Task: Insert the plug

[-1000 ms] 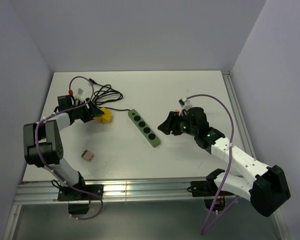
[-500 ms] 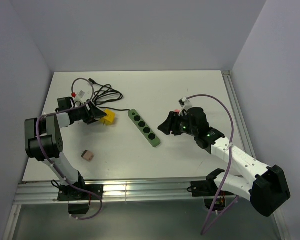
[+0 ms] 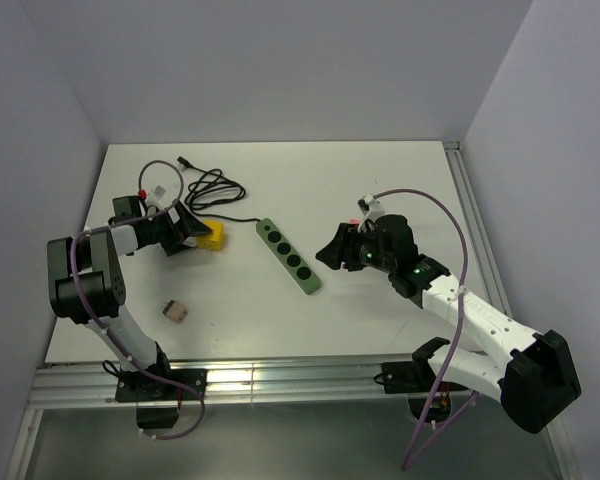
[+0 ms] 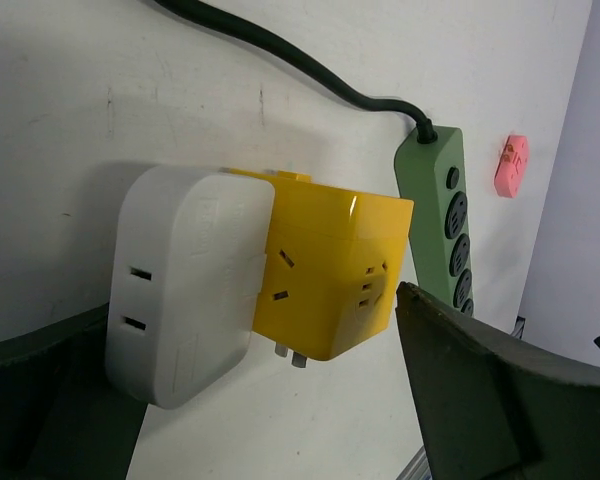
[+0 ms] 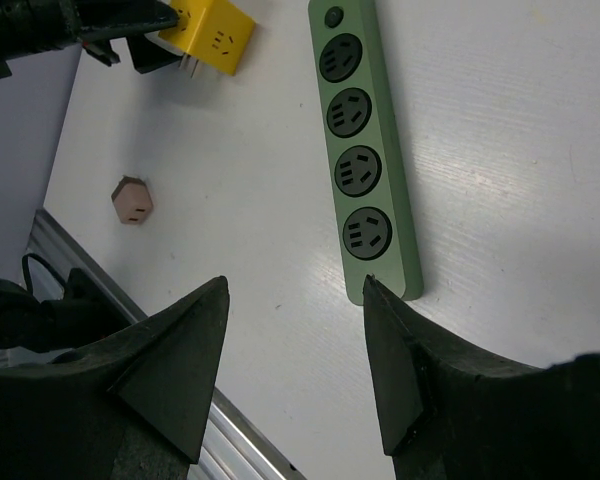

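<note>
Our left pincer point(image 3: 188, 229) stands released at the left of the surface point(image 3: 380, 190). Its wrist view shows the yellow plug point(image 4: 330, 270), joined to a white adapter point(image 4: 185, 285), lying loose between the fingers with its prongs showing. Our right pincer point(image 5: 292, 292) hangs spread and empty beside the green power strip's point(image 5: 365, 150) near end. Only the overhead view shows the cable point(image 3: 215, 185) coiled at the far left.

The left hand point(image 3: 187, 228) lay at frame left, jaws spread wide. The right hand point(image 3: 330, 253) hovered right of centre, jaws partly apart.
</note>
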`<state>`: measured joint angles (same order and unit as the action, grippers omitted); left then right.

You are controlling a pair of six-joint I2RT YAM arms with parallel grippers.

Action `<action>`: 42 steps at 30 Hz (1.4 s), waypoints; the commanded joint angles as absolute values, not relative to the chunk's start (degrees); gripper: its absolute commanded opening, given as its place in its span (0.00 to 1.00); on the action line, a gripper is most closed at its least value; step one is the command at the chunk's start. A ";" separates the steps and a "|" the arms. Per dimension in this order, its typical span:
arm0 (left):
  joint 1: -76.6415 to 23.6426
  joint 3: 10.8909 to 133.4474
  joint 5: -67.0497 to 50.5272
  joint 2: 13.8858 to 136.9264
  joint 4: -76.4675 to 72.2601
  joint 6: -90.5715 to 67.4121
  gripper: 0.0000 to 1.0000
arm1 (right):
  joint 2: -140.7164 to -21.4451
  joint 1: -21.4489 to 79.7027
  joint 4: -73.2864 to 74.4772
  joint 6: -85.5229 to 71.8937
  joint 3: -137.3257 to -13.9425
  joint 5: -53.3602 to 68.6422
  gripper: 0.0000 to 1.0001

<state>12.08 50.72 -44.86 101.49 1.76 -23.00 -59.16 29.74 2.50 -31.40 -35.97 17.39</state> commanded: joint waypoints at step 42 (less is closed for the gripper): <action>13.63 39.46 -29.62 53.09 9.75 -33.90 1.00 | -74.51 20.49 14.94 -35.15 -50.70 2.63 0.79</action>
